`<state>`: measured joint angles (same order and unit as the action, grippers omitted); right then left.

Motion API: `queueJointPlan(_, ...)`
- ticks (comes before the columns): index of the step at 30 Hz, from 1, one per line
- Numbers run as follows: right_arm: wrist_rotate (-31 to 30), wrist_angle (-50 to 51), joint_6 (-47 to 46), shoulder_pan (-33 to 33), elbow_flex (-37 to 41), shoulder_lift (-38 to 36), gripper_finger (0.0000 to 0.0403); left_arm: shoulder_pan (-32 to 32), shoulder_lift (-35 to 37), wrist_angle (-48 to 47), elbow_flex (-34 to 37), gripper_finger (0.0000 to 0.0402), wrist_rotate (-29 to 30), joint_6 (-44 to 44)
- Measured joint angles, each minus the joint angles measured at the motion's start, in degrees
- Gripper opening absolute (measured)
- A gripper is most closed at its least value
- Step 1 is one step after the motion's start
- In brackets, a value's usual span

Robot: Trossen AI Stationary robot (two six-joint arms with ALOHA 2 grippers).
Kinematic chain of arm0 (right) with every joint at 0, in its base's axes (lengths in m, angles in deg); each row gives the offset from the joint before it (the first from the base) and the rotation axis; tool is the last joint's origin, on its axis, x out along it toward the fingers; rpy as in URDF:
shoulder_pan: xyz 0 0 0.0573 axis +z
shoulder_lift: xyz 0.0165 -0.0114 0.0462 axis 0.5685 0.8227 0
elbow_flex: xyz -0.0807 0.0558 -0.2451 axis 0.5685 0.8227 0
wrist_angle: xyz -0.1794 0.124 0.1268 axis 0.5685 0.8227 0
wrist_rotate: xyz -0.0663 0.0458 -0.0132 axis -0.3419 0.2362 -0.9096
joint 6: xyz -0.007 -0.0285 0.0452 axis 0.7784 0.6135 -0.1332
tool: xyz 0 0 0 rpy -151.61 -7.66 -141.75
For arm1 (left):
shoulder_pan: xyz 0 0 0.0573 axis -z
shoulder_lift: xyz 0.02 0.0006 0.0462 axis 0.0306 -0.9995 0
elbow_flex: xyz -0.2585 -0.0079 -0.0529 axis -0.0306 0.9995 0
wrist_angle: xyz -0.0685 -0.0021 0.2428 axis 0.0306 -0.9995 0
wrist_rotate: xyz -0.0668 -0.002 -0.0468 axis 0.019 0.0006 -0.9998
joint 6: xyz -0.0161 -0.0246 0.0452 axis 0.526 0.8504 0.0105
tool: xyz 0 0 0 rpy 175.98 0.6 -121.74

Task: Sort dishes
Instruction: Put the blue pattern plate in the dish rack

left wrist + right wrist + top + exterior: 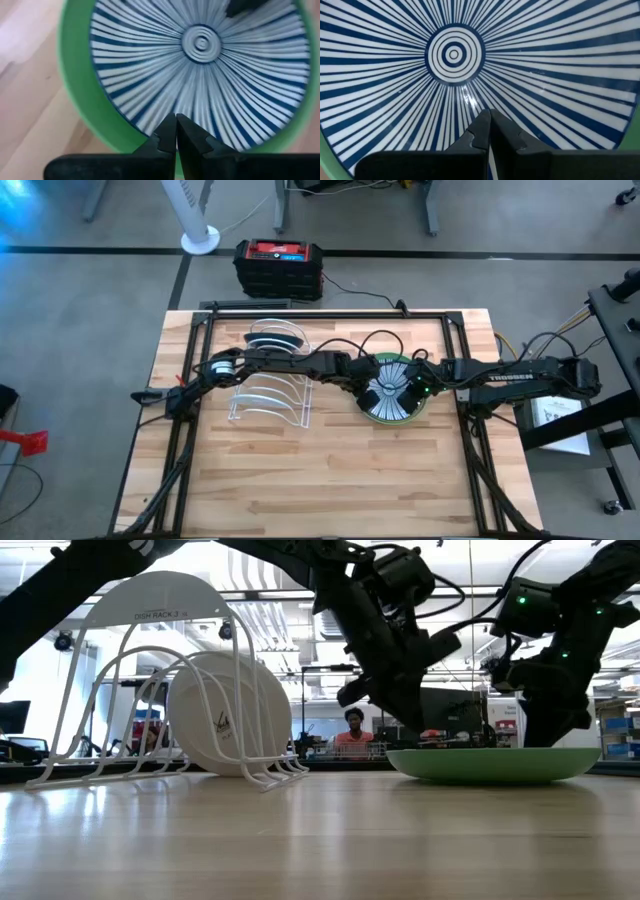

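- The right gripper [490, 116] is hanging over the striped plate [520, 65] with its jaws clenched together, tips meeting just above the blue-lined face, nothing between them.
- The left gripper [176, 120] is likewise pressing its jaws shut on nothing, poised over the same plate's edge where it is meeting the green plate [82, 100] underneath.
- In the high view both arms are crossing over this stack [392, 395], hiding much of it; only part of the striped face and green rim are showing.
- The two plates are lying flat, faces up, on the wooden table [330, 480], right of centre.
- The white wire rack [150, 670] is standing to the left, holding one pale plate [230, 715] upright on edge; its pattern is hard to make out.
- A person [352, 730] is sitting far behind, partly cut off.
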<state>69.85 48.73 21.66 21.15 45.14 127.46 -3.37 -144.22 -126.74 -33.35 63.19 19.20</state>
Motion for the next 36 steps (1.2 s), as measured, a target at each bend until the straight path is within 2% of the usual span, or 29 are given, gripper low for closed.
queueJointPlan(8,-0.1,-5.8,0.6,0.0,0.3,4.4,0.0002,-0.3,0.0,-2.0,0.1,0.0,9.1,6.6)
queueJointPlan(13,-0.1,-8.1,1.3,0.0,0.4,5.4,0.0002,-0.5,0.0,-5.4,0.1,0.0,9.3,9.6)
queueJointPlan(22,-0.2,-13.5,0.9,0.0,2.2,6.5,0.0002,-1.6,0.0,-5.2,0.1,0.0003,9.4,13.1)
queueJointPlan(26,-0.2,-13.8,0.7,0.0,2.4,6.5,0.0002,-1.5,0.0,-5.2,0.1,0.0025,9.4,13.6)
queueJointPlan(31,-0.2,-14.5,0.6,0.0,2.6,6.5,0.0002,-1.5,0.0,-5.4,0.1,0.007,9.7,13.8)
queueJointPlan(36,-0.1,-14.5,0.6,0.0,2.6,6.5,0.0002,-1.5,0.0,-5.9,0.1,0.0119,13.5,14.1)
